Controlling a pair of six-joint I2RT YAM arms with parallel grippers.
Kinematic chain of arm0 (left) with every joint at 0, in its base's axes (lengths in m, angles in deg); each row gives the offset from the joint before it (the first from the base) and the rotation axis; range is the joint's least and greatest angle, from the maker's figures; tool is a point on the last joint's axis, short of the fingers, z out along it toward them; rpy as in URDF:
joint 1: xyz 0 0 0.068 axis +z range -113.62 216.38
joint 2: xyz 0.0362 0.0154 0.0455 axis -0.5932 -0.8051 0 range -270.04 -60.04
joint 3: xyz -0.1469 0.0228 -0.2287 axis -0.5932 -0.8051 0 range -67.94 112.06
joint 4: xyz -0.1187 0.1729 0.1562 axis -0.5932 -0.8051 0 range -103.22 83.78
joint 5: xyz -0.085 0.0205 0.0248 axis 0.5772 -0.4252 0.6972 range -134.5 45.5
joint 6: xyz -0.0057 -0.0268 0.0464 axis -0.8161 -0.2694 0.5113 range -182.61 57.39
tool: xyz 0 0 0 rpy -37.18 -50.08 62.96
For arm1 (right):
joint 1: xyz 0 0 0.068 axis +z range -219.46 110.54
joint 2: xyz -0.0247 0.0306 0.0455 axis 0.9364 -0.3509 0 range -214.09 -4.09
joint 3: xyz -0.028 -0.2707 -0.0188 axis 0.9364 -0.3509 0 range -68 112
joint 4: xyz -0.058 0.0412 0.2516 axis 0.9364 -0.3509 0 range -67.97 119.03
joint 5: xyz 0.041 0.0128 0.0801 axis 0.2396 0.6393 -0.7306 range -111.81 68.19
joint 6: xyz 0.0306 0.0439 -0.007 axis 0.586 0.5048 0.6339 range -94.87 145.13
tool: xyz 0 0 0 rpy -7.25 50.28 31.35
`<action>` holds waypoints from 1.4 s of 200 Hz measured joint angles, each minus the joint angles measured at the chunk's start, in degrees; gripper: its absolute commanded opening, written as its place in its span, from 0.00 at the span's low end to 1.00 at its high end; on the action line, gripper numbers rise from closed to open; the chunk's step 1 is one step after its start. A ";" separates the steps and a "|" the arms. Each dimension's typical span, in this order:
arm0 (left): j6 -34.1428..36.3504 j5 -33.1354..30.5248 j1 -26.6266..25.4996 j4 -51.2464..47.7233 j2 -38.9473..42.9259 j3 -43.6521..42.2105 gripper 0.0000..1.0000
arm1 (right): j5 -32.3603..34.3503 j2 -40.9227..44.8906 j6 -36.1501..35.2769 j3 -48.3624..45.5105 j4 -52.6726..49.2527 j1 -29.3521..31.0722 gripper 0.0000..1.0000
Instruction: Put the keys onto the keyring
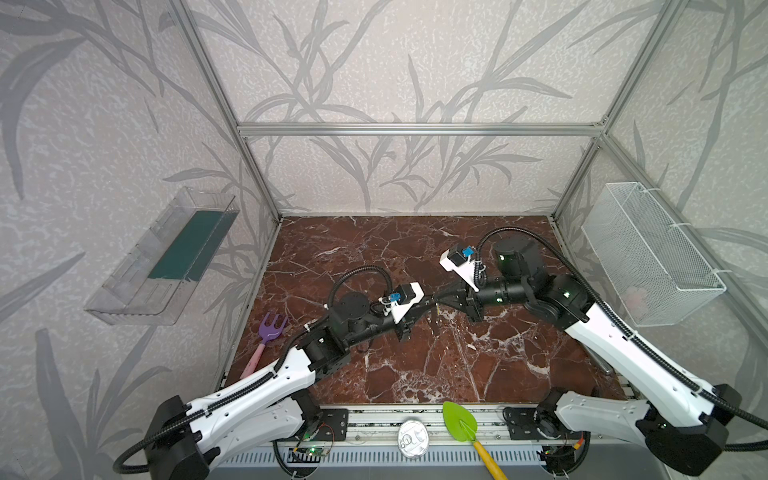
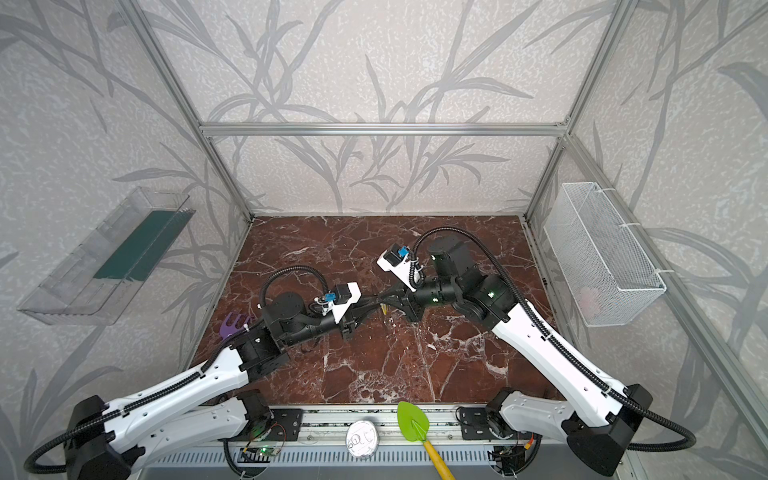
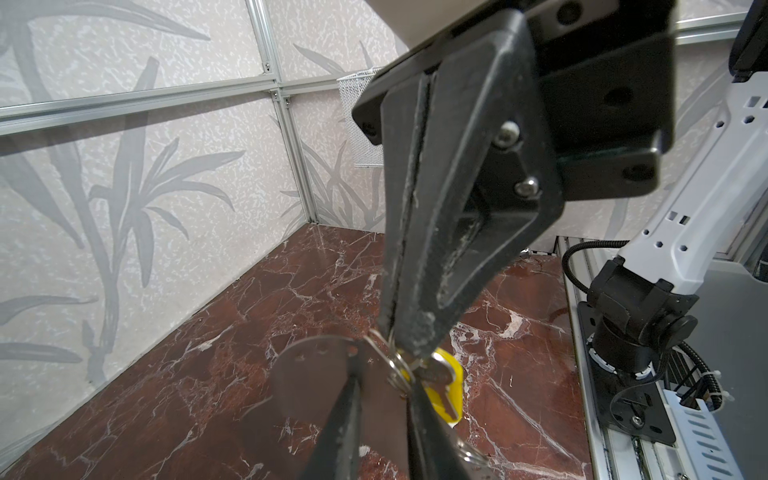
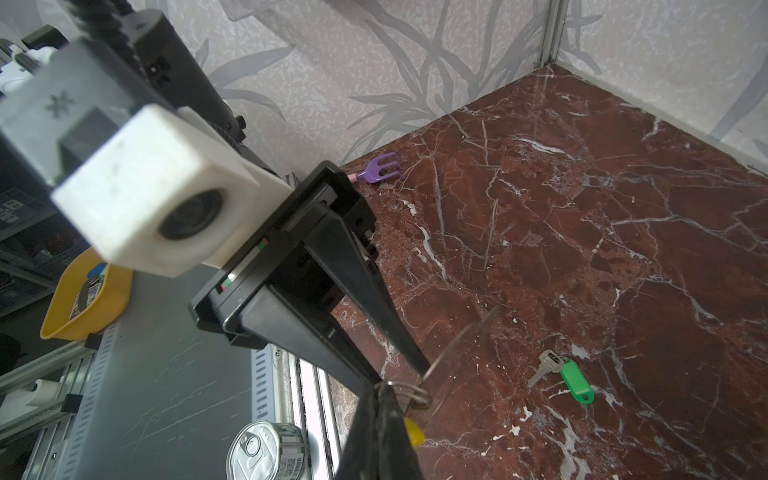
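Observation:
Both grippers meet above the middle of the marble table (image 1: 415, 365). My left gripper (image 3: 382, 378) is shut on the keyring (image 3: 316, 374), a flat grey plate with small holes along its curved rim, seen edge-on in the right wrist view (image 4: 461, 345). My right gripper (image 4: 382, 388) is shut on the wire ring (image 3: 395, 365) of the yellow-tagged key (image 3: 451, 386), which hangs against the plate's edge. In both top views only a speck of yellow tag (image 1: 437, 307) (image 2: 384, 308) shows between the jaws. The green-tagged key (image 4: 575, 380) lies loose on the marble.
A purple fork toy (image 1: 272, 326) lies by the left wall. At the front rail sit a tin can (image 1: 412, 438) and a green spade (image 1: 459, 417). A wire basket (image 1: 648, 253) hangs on the right wall, a clear tray (image 1: 166, 257) on the left.

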 measured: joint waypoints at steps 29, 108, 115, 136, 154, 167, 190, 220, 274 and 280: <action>-0.09 0.44 0.00 -0.15 0.83 0.00 0.26 | 0.70 0.00 0.02 0.00 -0.02 0.09 0.00; -0.24 2.05 0.00 -0.42 1.31 0.00 0.27 | 0.81 0.00 0.07 0.00 0.09 0.13 0.00; -0.24 2.01 0.00 -0.61 1.27 0.00 0.27 | 0.81 0.00 0.04 0.00 0.11 0.15 0.00; -0.24 1.73 0.00 -1.07 1.22 0.00 0.27 | 0.79 0.00 0.04 0.00 0.13 0.26 0.00; -0.24 0.92 0.00 -1.27 1.22 0.00 0.27 | 0.79 0.00 0.04 0.00 0.15 0.46 0.00; -0.24 0.15 0.00 -1.44 1.22 0.00 0.27 | 0.79 0.00 0.04 0.00 0.13 0.50 0.00; -0.26 -0.92 -0.07 -1.77 1.22 0.00 0.27 | 0.81 0.00 0.04 0.00 0.17 0.59 0.00; -0.26 -1.79 -0.11 -2.08 1.25 0.00 0.24 | 0.85 0.00 0.04 0.00 0.22 0.70 0.00; -0.28 -3.04 -0.17 -2.12 1.25 0.02 0.17 | 0.85 0.00 0.04 0.00 0.35 0.72 0.00; -0.31 -3.04 -0.17 -2.12 1.25 0.02 0.17 | 0.85 0.00 0.04 0.00 0.35 0.72 0.00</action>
